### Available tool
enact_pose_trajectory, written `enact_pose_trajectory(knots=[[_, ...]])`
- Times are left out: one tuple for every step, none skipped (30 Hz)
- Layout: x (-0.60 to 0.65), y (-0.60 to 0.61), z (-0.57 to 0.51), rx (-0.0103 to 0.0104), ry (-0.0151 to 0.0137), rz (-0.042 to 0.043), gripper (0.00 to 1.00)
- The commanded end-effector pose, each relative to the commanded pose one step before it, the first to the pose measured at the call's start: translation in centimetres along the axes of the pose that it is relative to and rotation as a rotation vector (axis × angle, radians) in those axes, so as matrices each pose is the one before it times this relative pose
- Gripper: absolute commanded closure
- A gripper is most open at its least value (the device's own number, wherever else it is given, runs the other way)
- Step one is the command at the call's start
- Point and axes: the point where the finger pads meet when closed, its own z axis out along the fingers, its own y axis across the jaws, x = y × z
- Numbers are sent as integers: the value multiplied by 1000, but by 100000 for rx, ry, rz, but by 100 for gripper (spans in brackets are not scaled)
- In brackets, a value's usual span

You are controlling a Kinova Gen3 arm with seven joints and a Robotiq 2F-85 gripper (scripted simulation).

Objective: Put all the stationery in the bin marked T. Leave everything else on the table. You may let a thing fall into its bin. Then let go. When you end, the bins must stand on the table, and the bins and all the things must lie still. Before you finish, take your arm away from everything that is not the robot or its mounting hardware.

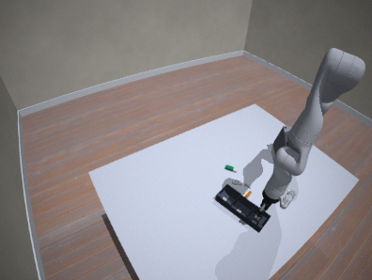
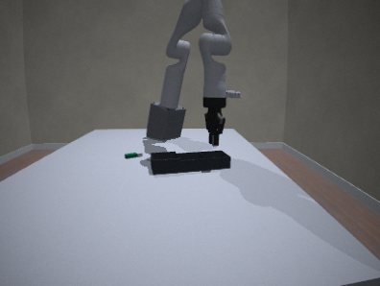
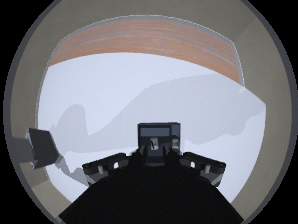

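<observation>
Fingers of the black two-finger gripper (image 2: 214, 139) are standing partly open with nothing between them, hanging just above one end of the long black compartmented bin (image 2: 190, 161). Remaining candidates are lying beyond the bin's far long side: a small orange stick-like item (image 1: 247, 194) just beside the bin, probably stationery, its long axis pointing away from the wall, and a small green block with a pale tip (image 1: 229, 167) farther off. Bin markings are too small to read; a pale object (image 1: 287, 199) by the arm is unclear.
</observation>
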Motion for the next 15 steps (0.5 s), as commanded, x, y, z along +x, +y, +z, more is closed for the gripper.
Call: enact_pose_trajectory(knots=[[27,127,-96,-278,18,-33,70],[-712,-427,-17,3,-6,-5000,62],[-691,-465,-16,3,-5,-5000,62],[-667,-500,-16,2,-4,-5000,62],[-642,-533,-16,2,-4,-5000,62],[-614,-565,-16,2,-3,-5000,62],[-596,-594,-16,2,1,-5002,62],[-556,-622,-16,3,-2,-2969,62],[-538,-638,-16,3,-2,0,62],[-538,-638,-16,3,-2,0,62],[-538,-638,-16,3,-2,0,62],[-538,-638,-16,3,-2,0,62],[-538,-638,-16,3,-2,0,62],[0,0,0,0,0,0,62],[0,0,0,0,0,0,62]])
